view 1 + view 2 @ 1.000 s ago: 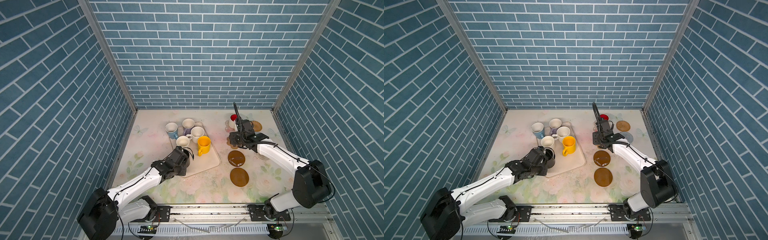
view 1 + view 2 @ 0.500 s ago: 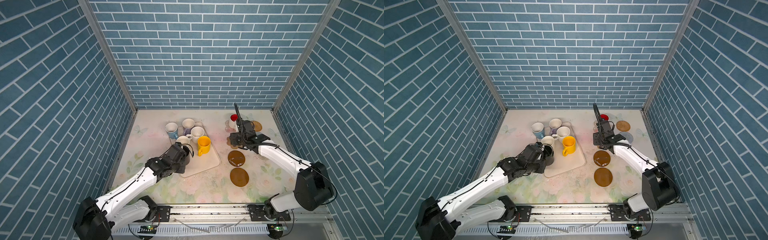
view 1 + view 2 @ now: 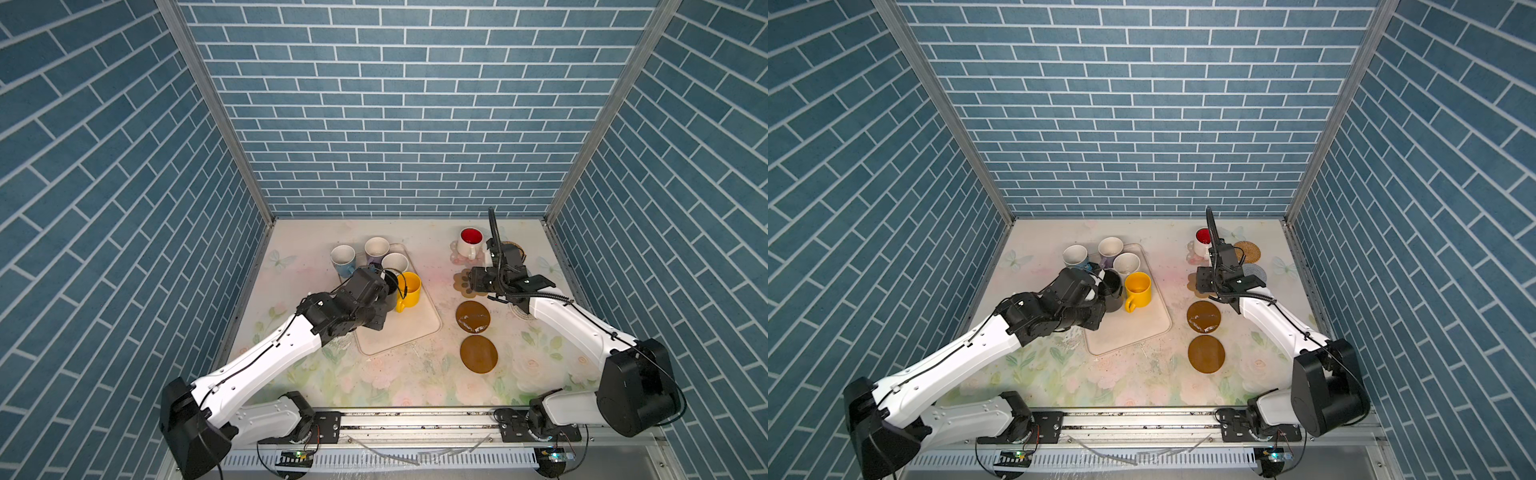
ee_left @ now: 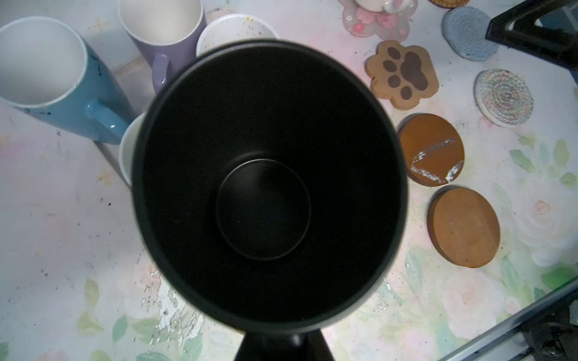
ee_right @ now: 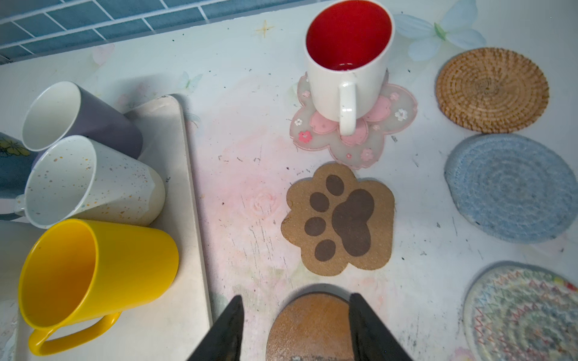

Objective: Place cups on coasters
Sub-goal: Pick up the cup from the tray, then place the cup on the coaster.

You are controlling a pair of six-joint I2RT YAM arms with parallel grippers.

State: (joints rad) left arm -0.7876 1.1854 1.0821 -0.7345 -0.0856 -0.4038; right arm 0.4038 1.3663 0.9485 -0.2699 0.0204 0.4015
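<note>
Mugs cluster at the tray's [image 3: 415, 332] far end, left on the worktop [image 3: 374, 374], the yellow one [image 3: 409, 289] rightmost. Left claw [image 3: 382, 291] is clenched on the black mug [image 4: 266, 187] among them. Right claw [image 5: 295, 312] hangs released and empty, just above the paw coaster [image 5: 339, 220] and a brown disc [image 5: 309, 328]. Red-lined mug [image 5: 347, 62] sits on the flower coaster [image 5: 353, 140], far right.

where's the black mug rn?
In both top views the black mug is in the left gripper held up over the tray, beside the yellow mug.
</note>
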